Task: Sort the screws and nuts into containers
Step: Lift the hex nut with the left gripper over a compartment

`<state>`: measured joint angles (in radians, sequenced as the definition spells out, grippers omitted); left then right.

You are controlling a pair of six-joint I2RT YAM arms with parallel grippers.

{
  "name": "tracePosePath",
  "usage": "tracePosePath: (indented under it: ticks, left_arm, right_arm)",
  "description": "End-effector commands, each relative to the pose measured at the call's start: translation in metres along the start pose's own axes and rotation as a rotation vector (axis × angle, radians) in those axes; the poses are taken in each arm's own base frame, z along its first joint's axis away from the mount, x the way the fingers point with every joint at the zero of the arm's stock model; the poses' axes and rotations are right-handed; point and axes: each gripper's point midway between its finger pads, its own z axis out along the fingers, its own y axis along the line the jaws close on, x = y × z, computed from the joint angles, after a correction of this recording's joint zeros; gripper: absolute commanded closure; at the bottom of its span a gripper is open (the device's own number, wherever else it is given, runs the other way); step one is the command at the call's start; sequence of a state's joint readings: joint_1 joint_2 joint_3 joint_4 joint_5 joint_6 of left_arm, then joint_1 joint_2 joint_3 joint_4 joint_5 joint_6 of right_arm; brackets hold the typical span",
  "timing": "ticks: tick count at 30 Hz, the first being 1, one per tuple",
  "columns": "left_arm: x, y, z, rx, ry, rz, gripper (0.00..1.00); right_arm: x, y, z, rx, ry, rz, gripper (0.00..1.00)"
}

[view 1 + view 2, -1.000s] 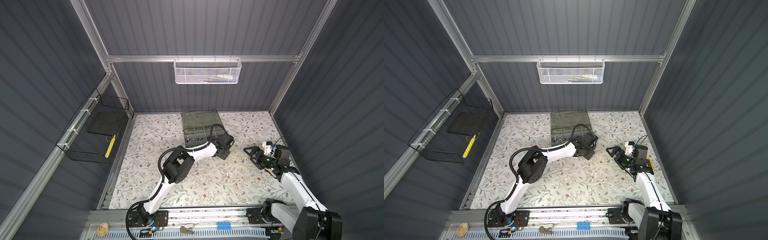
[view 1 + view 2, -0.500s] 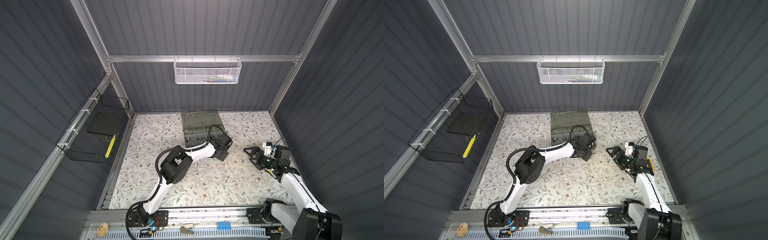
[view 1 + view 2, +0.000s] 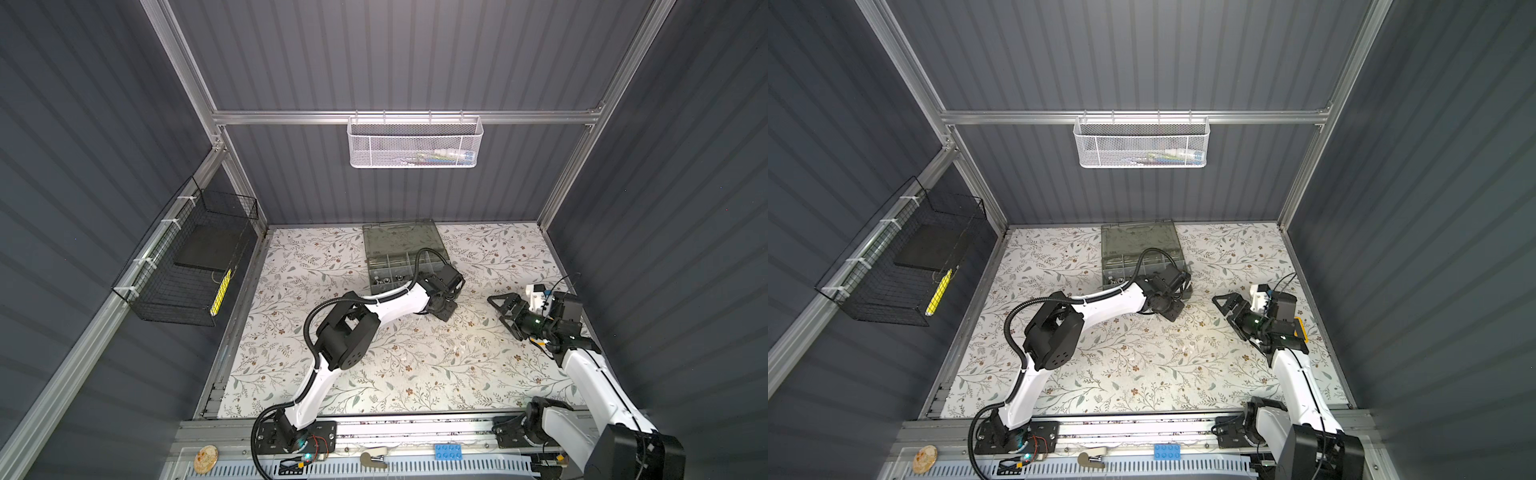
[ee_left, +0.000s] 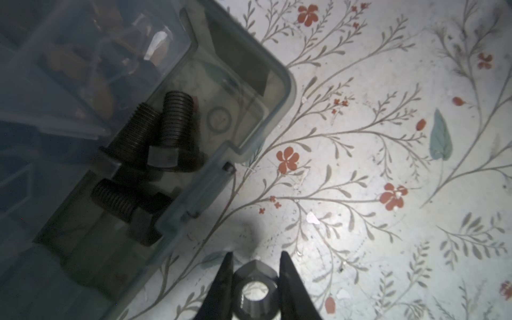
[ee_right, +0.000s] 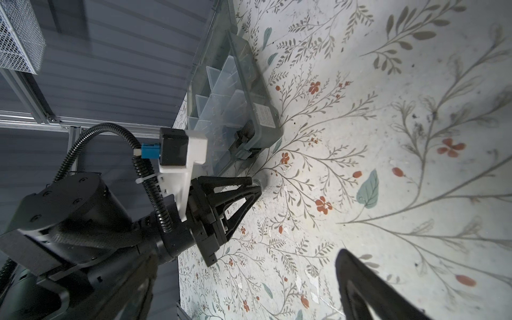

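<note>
In both top views the left gripper (image 3: 444, 311) hangs beside the near right corner of the translucent grey-green plastic organiser case (image 3: 399, 245); the right gripper (image 3: 498, 308) is spread wide, empty, over the floral bench (image 3: 415, 365). The left wrist view shows the left gripper (image 4: 256, 259) clenched on a black hex nut (image 4: 255, 297) just outside the case's corner compartment (image 4: 243, 116), where three black bolts (image 4: 169, 133) lie.

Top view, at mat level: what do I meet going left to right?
Wire basket → case → left pincer, shut on a nut → right pincer, open.
</note>
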<state>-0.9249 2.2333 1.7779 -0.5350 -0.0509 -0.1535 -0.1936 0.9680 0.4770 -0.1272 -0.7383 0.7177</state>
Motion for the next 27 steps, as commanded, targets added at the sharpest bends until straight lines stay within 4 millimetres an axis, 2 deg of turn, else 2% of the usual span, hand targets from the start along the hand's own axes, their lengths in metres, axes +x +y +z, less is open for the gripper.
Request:
tracePosePath:
  ticks: [1, 5, 10, 19, 24, 27]
  left_arm:
    - [-0.025, -0.001, -0.034, 0.043, -0.058, -0.043, 0.8]
    - [-0.038, 0.012, -0.048, 0.069, -0.092, -0.108, 0.8]
    - [-0.054, 0.041, -0.065, 0.119, -0.137, -0.23, 0.8]
    - [-0.063, 0.121, -0.095, 0.158, -0.23, -0.431, 0.8]
    - [-0.054, 0.171, -0.105, 0.139, -0.263, -0.526, 0.8]
    - [-0.045, 0.197, -0.106, 0.125, -0.268, -0.573, 0.8]
  right_arm:
    - [0.0, 0.009, -0.003, -0.014, 0.009, -0.018, 0.01]
    - [-0.002, 0.014, -0.002, -0.006, 0.009, -0.042, 0.01]
    - [0.001, 0.027, 0.003, 0.023, 0.02, -0.113, 0.01]
    - [0.025, 0.073, 0.032, 0.041, 0.068, -0.35, 0.01]
    - [0.039, 0.097, 0.053, 0.064, 0.079, -0.48, 0.01]
    - [0.054, 0.103, 0.072, 0.088, 0.122, -0.532, 0.01]
